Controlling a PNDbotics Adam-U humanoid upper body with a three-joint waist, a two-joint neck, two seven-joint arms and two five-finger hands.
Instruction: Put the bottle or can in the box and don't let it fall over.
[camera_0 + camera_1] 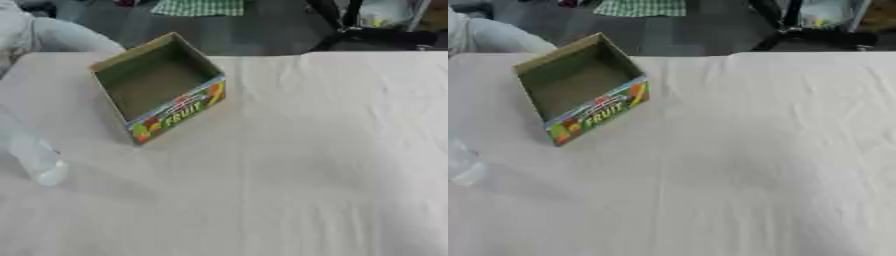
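Left eye view looks down on a white cloth-covered tabletop (332, 165), where an open cardboard box (157, 82) printed with "FRUIT" and coloured fruit pictures sits at about 11 o'clock, turned corner-on to the camera, its brown inside bare. A clear plastic bottle (35, 157) shows at about 9 o'clock, hard against the view's left edge, blurred and pale against the cloth; it appears tilted, though whether it stands, leans or is being held cannot be told. It lies near the box's lower corner but apart from it, and outside it. Neither robot hand appears in either view, so how far the hands are open, and whether either has hold of the bottle, cannot be told.

Judged from this, the placing is not yet done. The risks are plain enough: a light, see-through bottle is hard to pick out against white cloth, so a reach could clip it and knock it flat. The box is light card on loose, creased cloth and may slide or swing round if the bottle's base catches its near wall on the way in. Set down tilted or released too high, the tall bottle could topple inside the box.
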